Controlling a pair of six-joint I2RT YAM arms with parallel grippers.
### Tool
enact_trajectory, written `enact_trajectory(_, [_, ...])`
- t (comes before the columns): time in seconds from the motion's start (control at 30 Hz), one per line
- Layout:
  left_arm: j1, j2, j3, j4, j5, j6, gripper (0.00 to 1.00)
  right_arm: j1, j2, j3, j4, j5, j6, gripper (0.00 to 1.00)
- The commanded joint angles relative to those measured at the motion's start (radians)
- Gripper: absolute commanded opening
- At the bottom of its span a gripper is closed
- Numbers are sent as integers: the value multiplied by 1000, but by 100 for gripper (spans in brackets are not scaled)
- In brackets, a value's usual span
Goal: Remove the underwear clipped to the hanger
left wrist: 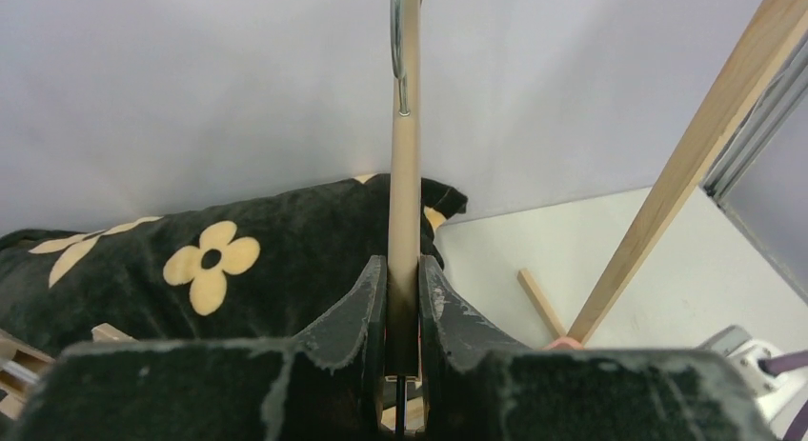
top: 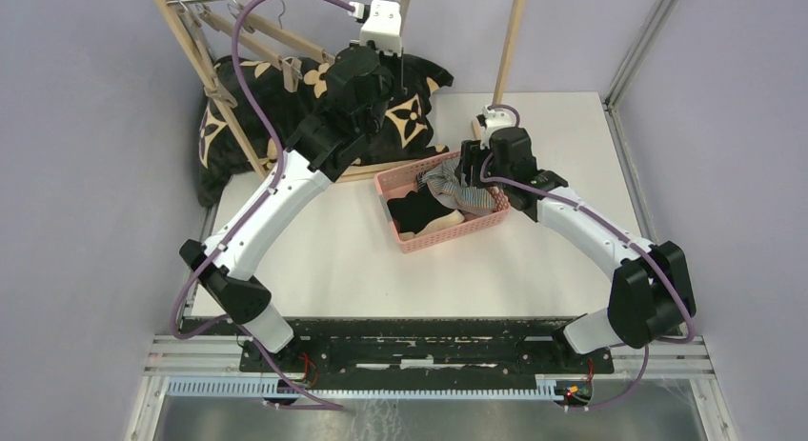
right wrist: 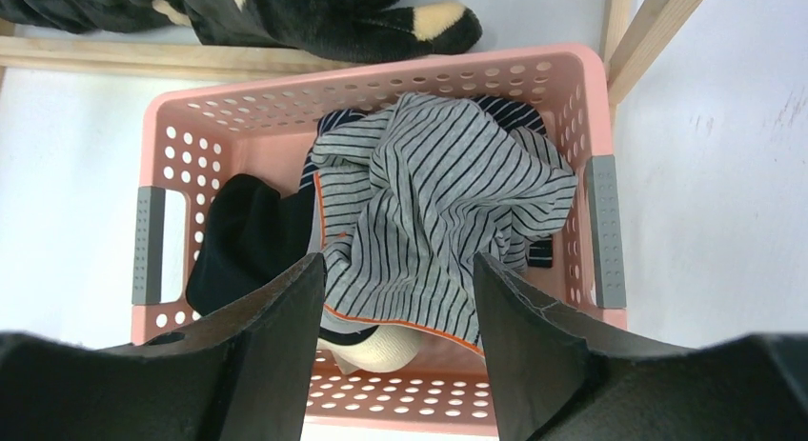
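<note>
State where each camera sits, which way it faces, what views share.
Top external: above and behind the bases, looking down on table, both arms, pink basket.
Left wrist: on left arm, facing the back wall; left pincer clamps the wooden hanger.
Right wrist: looking down past open right pincer into basket.
Shared: floral blanket in all three.

Pink basket [right wrist: 381, 79], floral blanket [left wrist: 286, 241], wooden rack [left wrist: 684, 170], white table [top: 324, 260]

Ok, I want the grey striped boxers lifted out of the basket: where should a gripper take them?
I'd pinch the raised fold in the middle of the grey striped boxers, coming straight down: they lie bunched on top, and the walls of the pink basket block any sideways approach.
</note>
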Motion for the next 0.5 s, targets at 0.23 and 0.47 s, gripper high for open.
enact_trajectory(0.23, [3, -68, -91, 283, -53, -44, 3, 3, -15, -19, 42, -10, -29, 66])
enact_trajectory(0.47, [2, -152, -230, 400, -55, -46, 3, 3, 3, -23, 55, -29, -19, 66])
